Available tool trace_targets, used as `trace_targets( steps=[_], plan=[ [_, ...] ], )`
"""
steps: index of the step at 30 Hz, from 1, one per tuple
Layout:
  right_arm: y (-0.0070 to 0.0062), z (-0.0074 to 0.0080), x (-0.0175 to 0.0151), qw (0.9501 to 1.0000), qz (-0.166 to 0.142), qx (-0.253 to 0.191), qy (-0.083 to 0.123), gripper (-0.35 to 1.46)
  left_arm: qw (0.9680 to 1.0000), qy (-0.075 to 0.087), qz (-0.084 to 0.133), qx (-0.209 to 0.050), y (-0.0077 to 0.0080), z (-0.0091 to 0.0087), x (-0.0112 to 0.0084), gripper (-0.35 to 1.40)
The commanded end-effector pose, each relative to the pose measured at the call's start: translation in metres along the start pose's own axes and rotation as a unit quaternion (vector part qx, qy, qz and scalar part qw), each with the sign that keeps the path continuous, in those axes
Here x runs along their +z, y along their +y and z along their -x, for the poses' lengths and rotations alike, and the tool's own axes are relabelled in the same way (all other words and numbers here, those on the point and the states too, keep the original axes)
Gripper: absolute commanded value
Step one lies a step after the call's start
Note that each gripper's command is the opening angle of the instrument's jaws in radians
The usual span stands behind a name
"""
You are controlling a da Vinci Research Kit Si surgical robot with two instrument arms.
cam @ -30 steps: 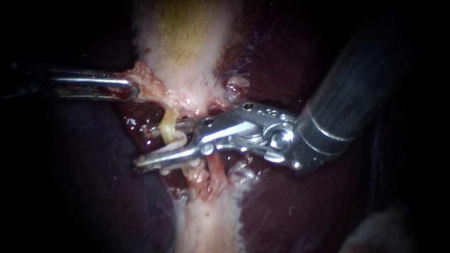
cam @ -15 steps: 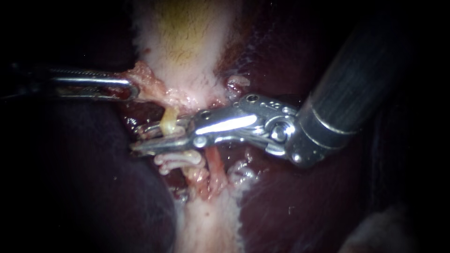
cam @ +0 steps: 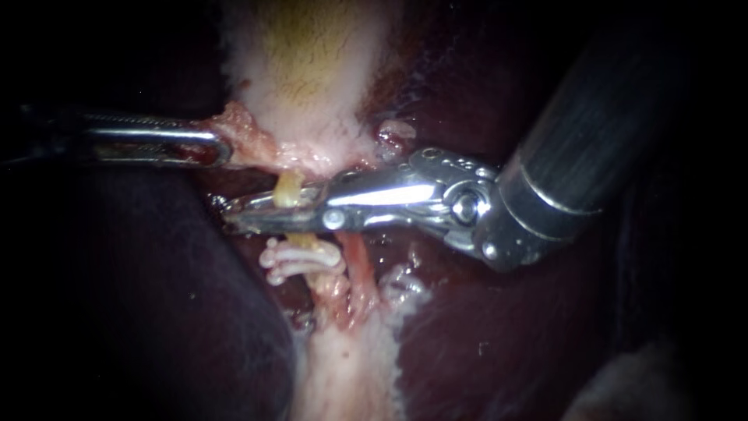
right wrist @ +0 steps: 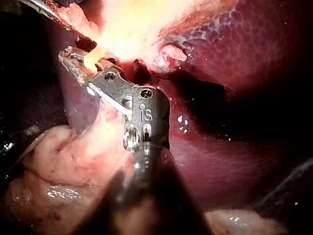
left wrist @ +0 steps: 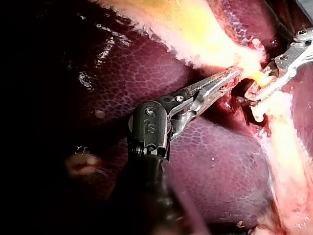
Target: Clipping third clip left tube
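The pale yellow left tube runs down from the gallbladder and passes between the jaws of my right instrument, which lie nearly together and press it from both sides. Two white clips sit on the same tube just below those jaws. My left instrument is shut on a pink edge of tissue at the gallbladder's neck and holds it to the left. The left wrist view shows my left instrument on that tissue; the right wrist view shows my right instrument around the tube.
A reddish right tube runs beside the clips, under my right instrument. Dark red liver lies on both sides. A white strip of tissue runs downward below the tubes.
My right instrument's jaws have slid up the left tube, away from the two clips, and have narrowed from wide open to pressed on it. My left instrument has held still.
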Motion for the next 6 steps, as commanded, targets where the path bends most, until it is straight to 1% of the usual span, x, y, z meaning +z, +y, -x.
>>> trace_targets(
  steps=[1,6],
  plan=[
    [0.0001,0.0001,0.0000,1.0000,0.000,0.000,0.000,-0.35,1.0000,0.000,0.000,0.000,0.0000,0.0000,0.0000,-0.35],
    [0.0001,0.0001,0.0000,1.0000,0.000,0.000,0.000,-0.35,1.0000,0.000,0.000,0.000,0.0000,0.0000,0.0001,-0.35]
  ],
)
